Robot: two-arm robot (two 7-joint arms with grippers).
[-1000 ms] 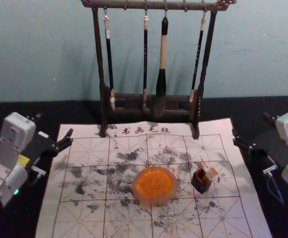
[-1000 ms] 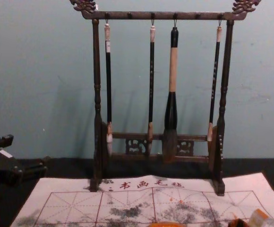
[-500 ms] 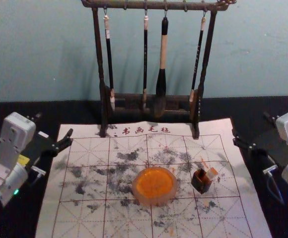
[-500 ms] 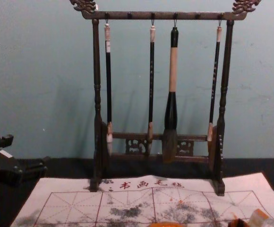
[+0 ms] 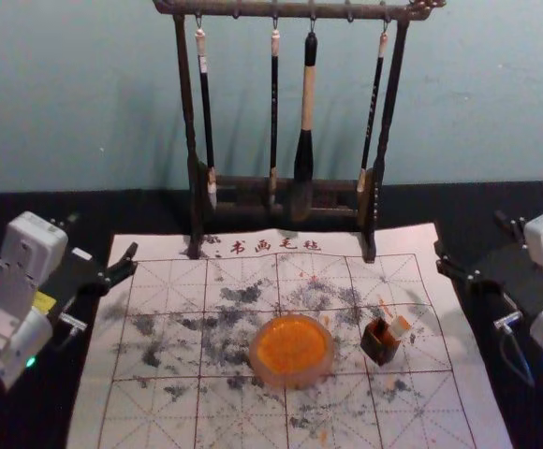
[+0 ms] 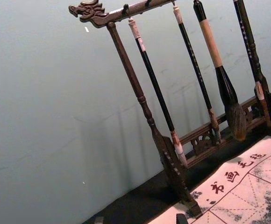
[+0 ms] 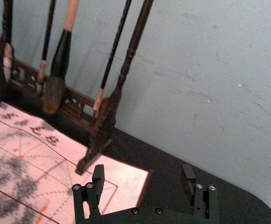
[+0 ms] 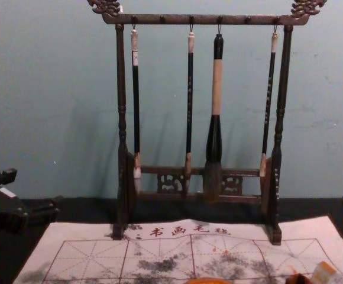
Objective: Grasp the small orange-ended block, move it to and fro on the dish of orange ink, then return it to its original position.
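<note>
In the head view, a slight shift of the right gripper (image 5: 470, 234) inward, toward the far right corner of the writing mat (image 5: 473, 412), with its nearer fingertip a touch further in at the mat's right edge. In the chest view, the same small move leftward: beyond the mat's far right corner, a little closer to it than in both earlier chest pictures, with slightly more of the dark gripper in sight.

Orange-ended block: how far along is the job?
Nothing looks clearly done: the block leans in the dark holder. Nothing is in hand: left gripper and right gripper are open, empty. Grasping, moving it on the ink dish and returning it seem left.
</note>
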